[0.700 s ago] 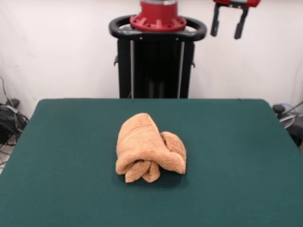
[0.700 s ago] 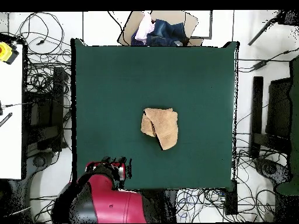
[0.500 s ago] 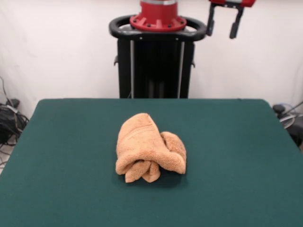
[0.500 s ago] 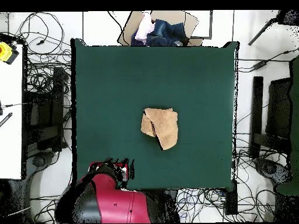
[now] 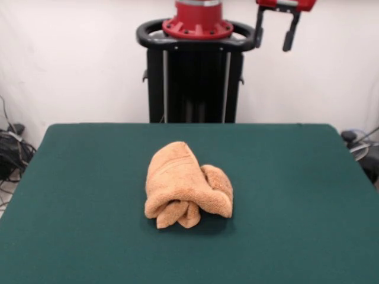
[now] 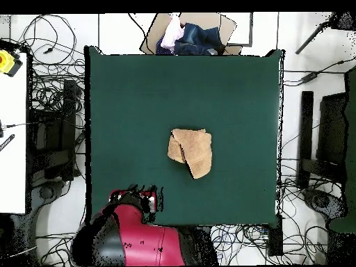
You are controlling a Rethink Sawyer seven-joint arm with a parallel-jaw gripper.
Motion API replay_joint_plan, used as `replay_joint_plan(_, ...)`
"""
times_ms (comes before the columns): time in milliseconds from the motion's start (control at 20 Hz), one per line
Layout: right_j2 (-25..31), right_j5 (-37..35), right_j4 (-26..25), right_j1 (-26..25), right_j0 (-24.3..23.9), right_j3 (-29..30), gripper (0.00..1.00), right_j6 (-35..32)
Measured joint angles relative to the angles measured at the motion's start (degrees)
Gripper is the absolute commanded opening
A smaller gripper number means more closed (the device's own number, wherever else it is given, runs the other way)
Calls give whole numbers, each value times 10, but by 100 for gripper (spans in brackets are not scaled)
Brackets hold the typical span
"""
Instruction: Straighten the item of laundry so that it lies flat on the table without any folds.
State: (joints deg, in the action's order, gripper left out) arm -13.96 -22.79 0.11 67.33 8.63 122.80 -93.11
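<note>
The orange-tan towel (image 5: 187, 187) lies crumpled and folded over itself near the middle of the dark green table (image 5: 296, 195). It also shows in the overhead view (image 6: 191, 151), on the table (image 6: 139, 104). My gripper (image 5: 273, 42) hangs high above the table's far edge, right of the pedestal, open and empty, well away from the towel. In the overhead view the gripper (image 6: 147, 197) sits at the table's bottom left edge, on the red arm (image 6: 132, 233).
The black pedestal with its red base (image 5: 197, 65) stands behind the table's far edge. A cardboard box of clothes (image 6: 189, 35) sits beyond the table's top edge in the overhead view. Cables and stands lie on the floor on both sides.
My gripper has drifted a little left in the front view, toward the pedestal, and slightly over the table edge in the overhead view. The towel has not moved.
</note>
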Motion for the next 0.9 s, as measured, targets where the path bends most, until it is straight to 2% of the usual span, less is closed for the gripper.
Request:
replay_joint_plan(550, 12, 98, 0, -43, -33, 0, 100, 0)
replay_joint_plan(900, 14, 117, 0, -64, -34, 0, 100, 0)
